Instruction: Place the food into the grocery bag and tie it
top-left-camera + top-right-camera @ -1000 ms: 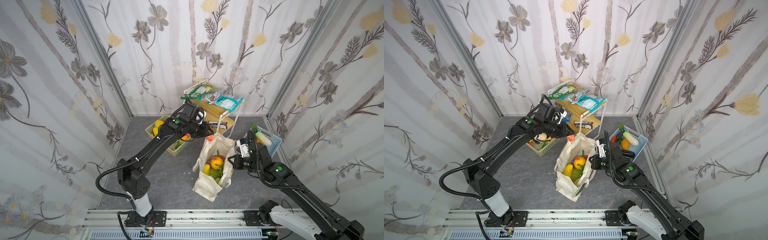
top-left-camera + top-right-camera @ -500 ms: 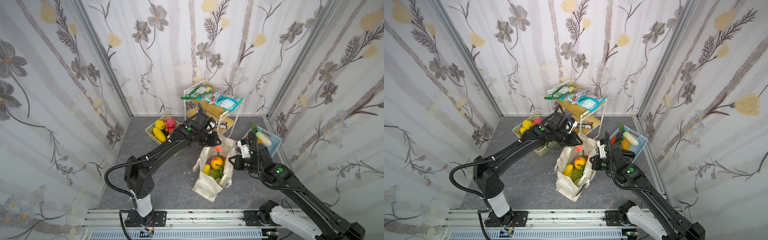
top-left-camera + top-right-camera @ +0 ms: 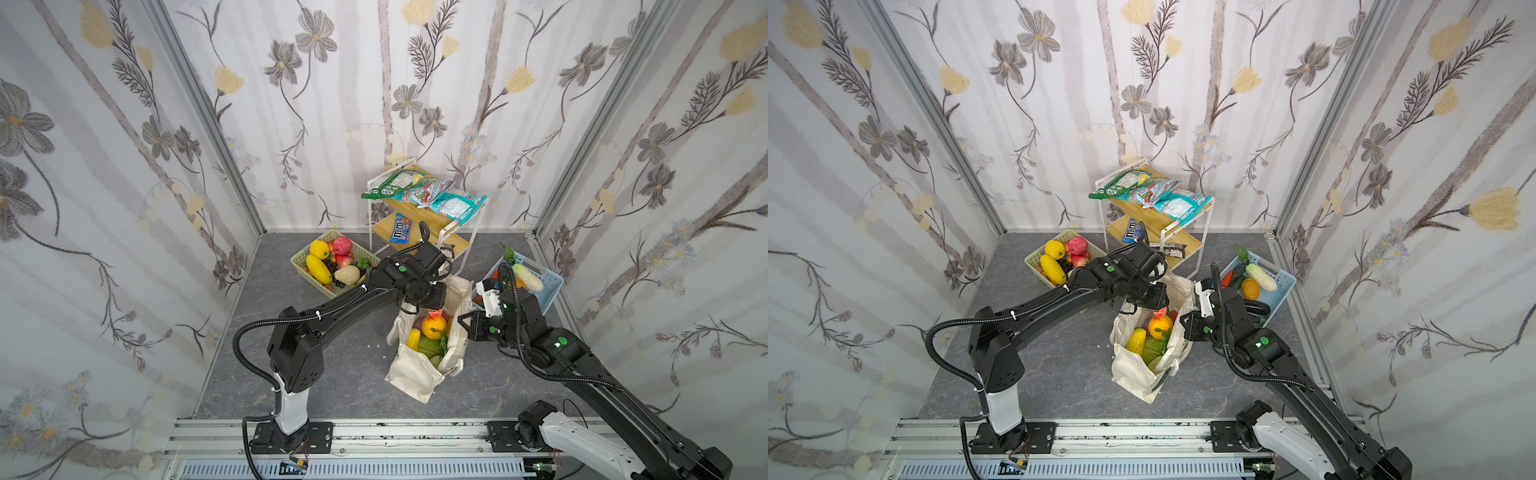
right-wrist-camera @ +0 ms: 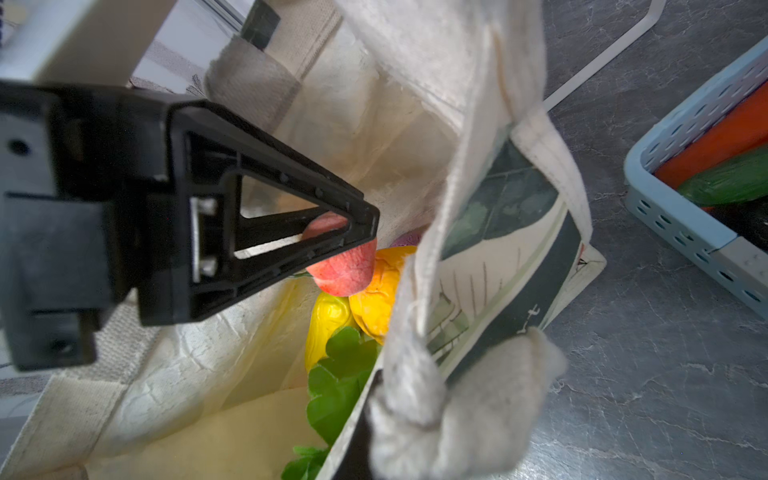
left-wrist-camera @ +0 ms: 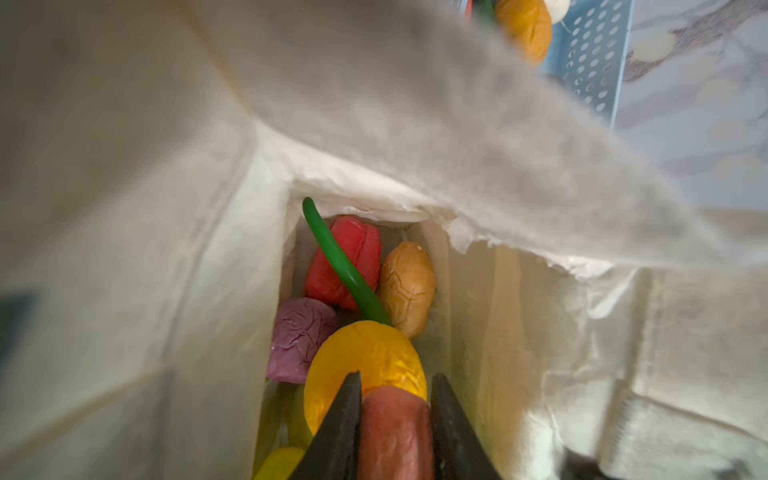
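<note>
One reddish-pink toy fruit (image 5: 395, 432) is clamped between the two fingers of the left gripper (image 5: 396, 386), which hangs just above the open mouth of the grocery bag (image 3: 411, 370). The one cream bag stands near the middle of the grey worktop (image 3: 353, 374), slightly toward its right edge. Inside it, the left wrist view shows at least six pieces of food below the held fruit: one red pepper (image 5: 357, 245), one tan lumpy piece (image 5: 407, 286), one purple piece (image 5: 301, 336), one orange fruit (image 5: 365, 357), one yellow piece (image 5: 278, 463) and one olive-green piece. The right wrist view adds green leaves (image 4: 340, 374). The right gripper (image 3: 462, 322) has its fingers closed together, pinching the bag's right rim. Two lattice baskets sit on the worktop: one pale green basket (image 3: 300, 261) toward the back left corner, full of fruit, and one light blue basket (image 3: 552, 291) by the right edge, holding vegetables. One white-framed rack (image 3: 409, 208) with wooden shelves stands at the back edge. Overlapping snack packets (image 3: 440, 199) lie on top of it; their count is unclear.
</note>
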Motion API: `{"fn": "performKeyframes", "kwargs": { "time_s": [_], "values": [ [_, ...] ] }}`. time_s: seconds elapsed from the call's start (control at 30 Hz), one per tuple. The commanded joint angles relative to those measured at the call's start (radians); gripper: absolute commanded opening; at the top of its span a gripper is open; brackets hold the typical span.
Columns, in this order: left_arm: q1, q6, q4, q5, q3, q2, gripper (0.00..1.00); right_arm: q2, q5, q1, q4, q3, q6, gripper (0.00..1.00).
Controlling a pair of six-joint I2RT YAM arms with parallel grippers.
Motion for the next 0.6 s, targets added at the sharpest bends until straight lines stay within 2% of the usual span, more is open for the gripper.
{"fn": "performKeyframes", "kwargs": {
  "time_s": [0.0,0.4,0.57],
  "values": [
    [-0.017,0.038,-0.06,-0.101,0.021,0.03,0.28,0.001,0.014,0.002,-0.012,0.0,0.005,0.09],
    [-0.052,0.055,-0.098,-0.222,0.033,0.106,0.28,-0.001,0.015,0.001,-0.012,-0.008,0.004,0.09],
    [-0.061,0.058,-0.117,-0.269,0.033,0.124,0.33,-0.004,0.017,0.002,-0.012,-0.009,0.004,0.09]
  ]
}}
